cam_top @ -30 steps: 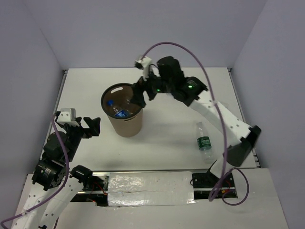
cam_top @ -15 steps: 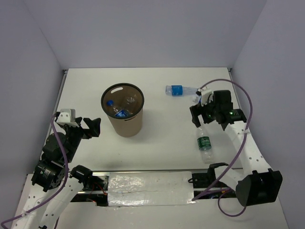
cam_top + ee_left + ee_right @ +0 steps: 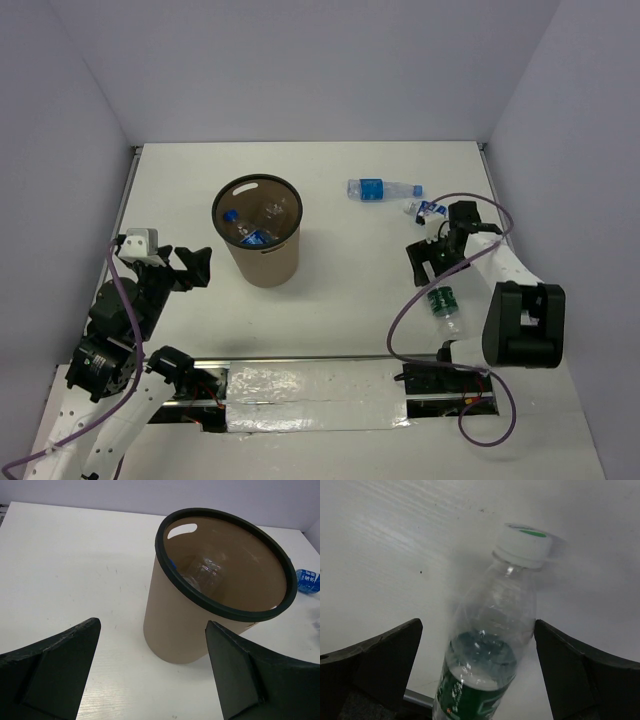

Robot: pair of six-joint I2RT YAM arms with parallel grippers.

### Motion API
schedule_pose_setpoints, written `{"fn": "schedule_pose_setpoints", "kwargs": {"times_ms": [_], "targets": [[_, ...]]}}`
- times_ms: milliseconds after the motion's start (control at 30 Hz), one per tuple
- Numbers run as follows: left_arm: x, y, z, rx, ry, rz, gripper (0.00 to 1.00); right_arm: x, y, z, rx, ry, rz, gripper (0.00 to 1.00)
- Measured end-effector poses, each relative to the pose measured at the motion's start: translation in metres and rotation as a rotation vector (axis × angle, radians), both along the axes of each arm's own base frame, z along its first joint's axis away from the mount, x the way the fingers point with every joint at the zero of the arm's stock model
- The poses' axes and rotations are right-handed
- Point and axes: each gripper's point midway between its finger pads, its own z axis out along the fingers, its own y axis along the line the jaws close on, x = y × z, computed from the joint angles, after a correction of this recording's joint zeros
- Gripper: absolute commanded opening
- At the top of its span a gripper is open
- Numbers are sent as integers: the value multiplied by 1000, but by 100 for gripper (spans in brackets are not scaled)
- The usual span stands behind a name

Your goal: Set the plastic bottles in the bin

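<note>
The brown bin stands upright left of centre, with blue-labelled plastic bottles inside it. One blue-labelled bottle lies on the table at the back right. A green-labelled bottle lies near the right front. My right gripper is open just above its cap end. In the right wrist view, the green bottle sits between the spread fingers of the right gripper, cap pointing away. My left gripper hangs open left of the bin.
White walls close off the table on three sides. A small blue-and-white thing shows by my right wrist, too hidden to identify. The blue-labelled bottle also shows at the right edge of the left wrist view. A taped metal rail runs along the near edge.
My right arm swung from over the bin to the right and dropped low over the green bottle, which shifted slightly to the right. The left arm has not moved.
</note>
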Motion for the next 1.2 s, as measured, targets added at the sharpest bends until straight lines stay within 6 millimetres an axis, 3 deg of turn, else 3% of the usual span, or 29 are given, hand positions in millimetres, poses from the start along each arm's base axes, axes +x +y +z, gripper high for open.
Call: {"fn": "schedule_pose_setpoints", "kwargs": {"times_ms": [100, 300, 400, 433, 567, 633, 700, 767, 867, 933, 1067, 1200], "targets": [[0, 0, 1, -1, -3, 0, 100, -7, 6, -14, 36, 79, 15, 99], [-1, 0, 1, -2, -4, 0, 99, -9, 10, -33, 64, 167, 17, 80], [-1, 0, 1, -2, -6, 0, 99, -11, 9, -37, 59, 184, 19, 60], [-1, 0, 1, -2, -6, 0, 100, -11, 9, -37, 59, 185, 20, 47], [-1, 0, 1, -2, -6, 0, 99, -9, 9, -29, 61, 174, 33, 26], [-1, 0, 1, -2, -6, 0, 100, -4, 12, -13, 72, 147, 57, 16], [-1, 0, 1, -2, -6, 0, 99, 10, 17, 17, 94, 82, 84, 12], [-1, 0, 1, -2, -6, 0, 100, 33, 26, 60, 112, -32, 123, 10], [-1, 1, 1, -2, -6, 1, 99, 67, 65, 148, 149, -263, 246, 9], [-1, 1, 1, -2, -6, 1, 100, 73, 112, 206, 207, -397, 368, 7], [-1, 1, 1, -2, -6, 5, 99, 46, 220, 309, 390, -575, 626, 7], [0, 3, 1, 0, -5, 12, 100, 31, 298, 400, 576, -713, 764, 7]]}}
